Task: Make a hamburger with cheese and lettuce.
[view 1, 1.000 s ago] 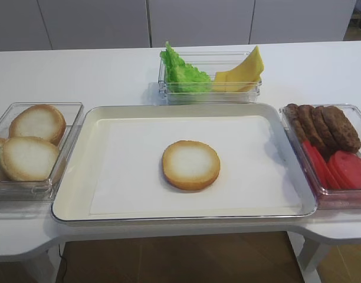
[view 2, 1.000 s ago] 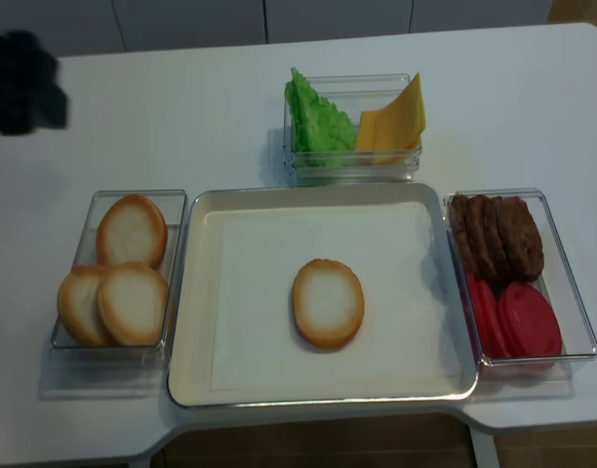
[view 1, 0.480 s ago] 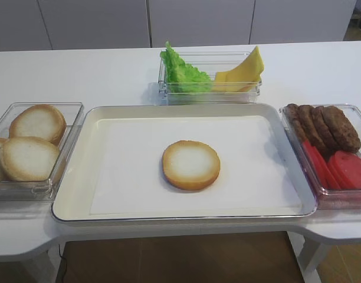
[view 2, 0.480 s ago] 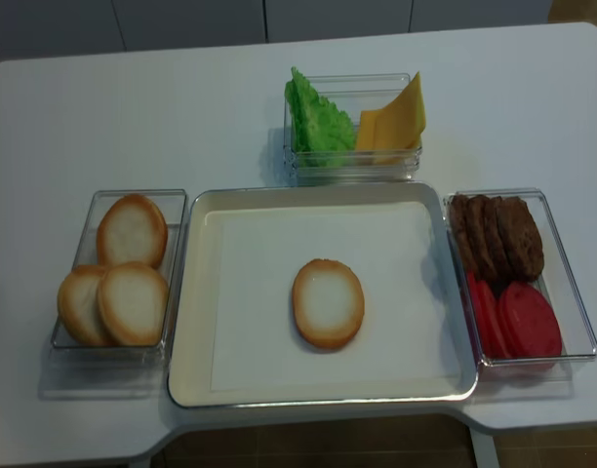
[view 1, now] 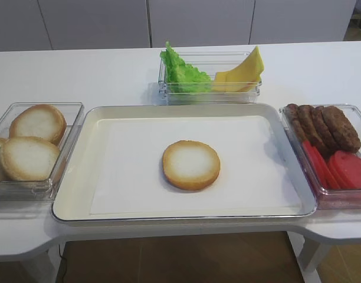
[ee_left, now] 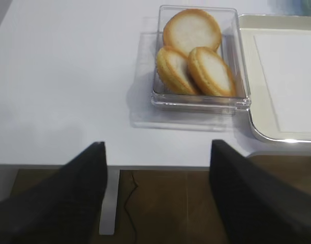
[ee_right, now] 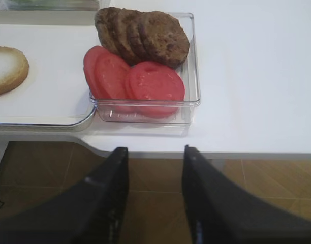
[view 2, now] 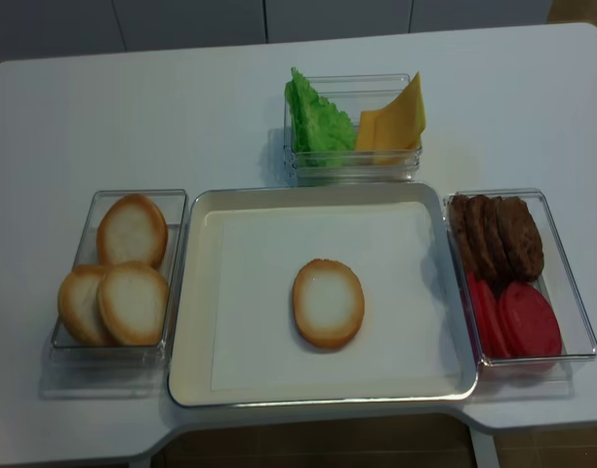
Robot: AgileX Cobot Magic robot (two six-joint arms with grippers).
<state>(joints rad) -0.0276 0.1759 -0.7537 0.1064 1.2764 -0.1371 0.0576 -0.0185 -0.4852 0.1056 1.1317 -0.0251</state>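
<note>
My left end effector (ee_left: 158,195) hangs off the near edge of the counter (ee_left: 69,76), fingers spread wide and empty; my right end effector (ee_right: 155,195) hangs the same way on its side, its fingers a modest gap apart with nothing between them, and I cannot tell whether that counts as released or half-clenched. The hamburger (view 1: 191,164), so far one bare bun half, lies ahead of my right end effector and off to its left, on the paper in the middle of the tray (view 1: 186,109). The cheese (view 1: 246,72) and lettuce (view 1: 179,72) sit much farther ahead, sharing one clear bin beyond the tray's far rim. The nearest thing in front of my right fingers is the bin of tomato slices (ee_right: 137,81) and patties (ee_right: 145,35), so I judge a low reach forward could knock it or drag a sleeve of tomato out. The cheese leans against the bin wall, thin and slick; a shallow pinch may lift two slices or none. The lettuce crowds it, so a careless closure could snag a leaf too.
</note>
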